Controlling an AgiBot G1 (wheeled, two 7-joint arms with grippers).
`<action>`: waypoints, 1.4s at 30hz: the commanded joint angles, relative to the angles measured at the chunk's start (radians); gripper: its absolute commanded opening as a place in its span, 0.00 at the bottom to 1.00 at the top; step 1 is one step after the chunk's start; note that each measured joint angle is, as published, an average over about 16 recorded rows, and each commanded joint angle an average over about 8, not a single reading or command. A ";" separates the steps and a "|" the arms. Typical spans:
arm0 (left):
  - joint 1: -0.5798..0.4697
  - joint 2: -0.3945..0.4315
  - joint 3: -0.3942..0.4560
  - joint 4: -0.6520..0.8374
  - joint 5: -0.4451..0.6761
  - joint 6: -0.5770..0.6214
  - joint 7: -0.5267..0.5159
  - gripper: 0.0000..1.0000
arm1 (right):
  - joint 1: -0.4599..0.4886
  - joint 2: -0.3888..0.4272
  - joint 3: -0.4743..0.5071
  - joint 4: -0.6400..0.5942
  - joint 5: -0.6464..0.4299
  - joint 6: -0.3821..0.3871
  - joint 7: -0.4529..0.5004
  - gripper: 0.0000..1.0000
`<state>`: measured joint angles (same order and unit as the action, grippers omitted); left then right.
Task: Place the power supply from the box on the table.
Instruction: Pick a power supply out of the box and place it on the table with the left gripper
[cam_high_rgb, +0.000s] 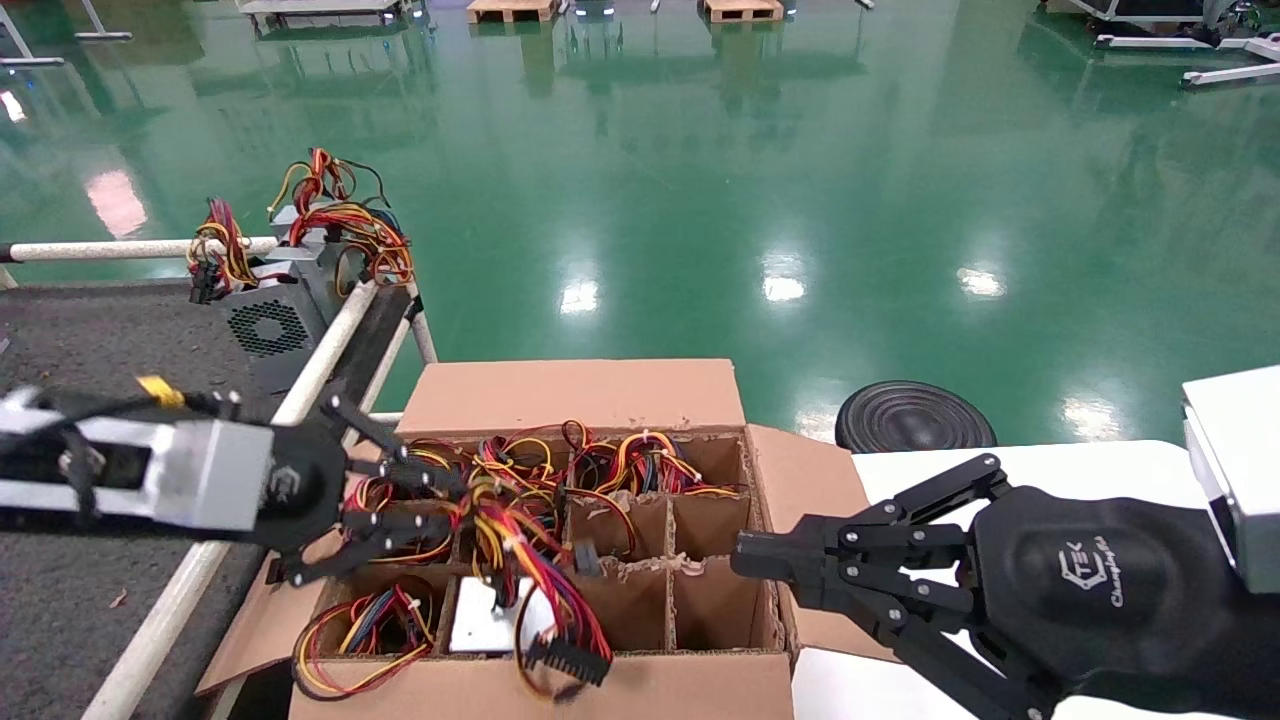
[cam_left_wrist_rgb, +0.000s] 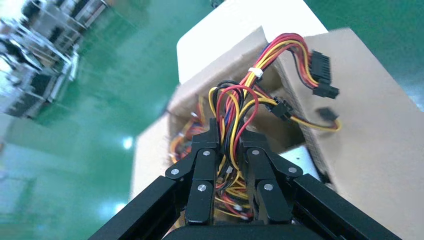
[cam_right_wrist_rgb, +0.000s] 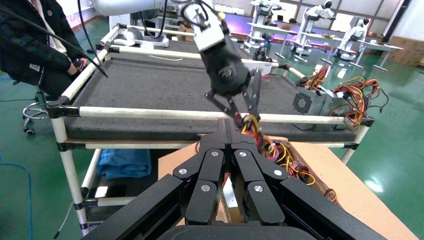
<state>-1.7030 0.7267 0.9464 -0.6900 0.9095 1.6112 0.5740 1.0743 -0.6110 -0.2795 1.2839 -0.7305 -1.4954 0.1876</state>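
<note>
Grey rough table (cam_high_rgb: 60, 330), green floor (cam_high_rgb: 800, 180) (glossy)

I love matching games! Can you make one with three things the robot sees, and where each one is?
Things:
1. left gripper
2. right gripper
3. two fan-grille units

Places:
A. on the dark grey table
B. jaws shut, beside the box, over the white tabletop
C. jaws clamped on the wire bundle over the box

Pairs: 1-C, 2-B, 3-A

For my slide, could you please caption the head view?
Left gripper shut on the power supply's wires over the box; right gripper idles shut alongside.
</note>
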 joint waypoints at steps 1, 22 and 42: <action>-0.011 -0.002 -0.008 -0.006 -0.004 0.003 0.001 0.00 | 0.000 0.000 0.000 0.000 0.000 0.000 0.000 0.00; -0.251 -0.017 -0.186 -0.107 0.044 -0.025 -0.040 0.00 | 0.000 0.000 0.000 0.000 0.000 0.000 0.000 0.00; -0.409 -0.069 -0.198 0.011 0.263 -0.168 0.014 0.00 | 0.000 0.000 0.000 0.000 0.000 0.000 0.000 0.00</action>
<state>-2.1136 0.6593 0.7479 -0.6749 1.1758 1.4476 0.5873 1.0743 -0.6110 -0.2795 1.2840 -0.7305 -1.4954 0.1876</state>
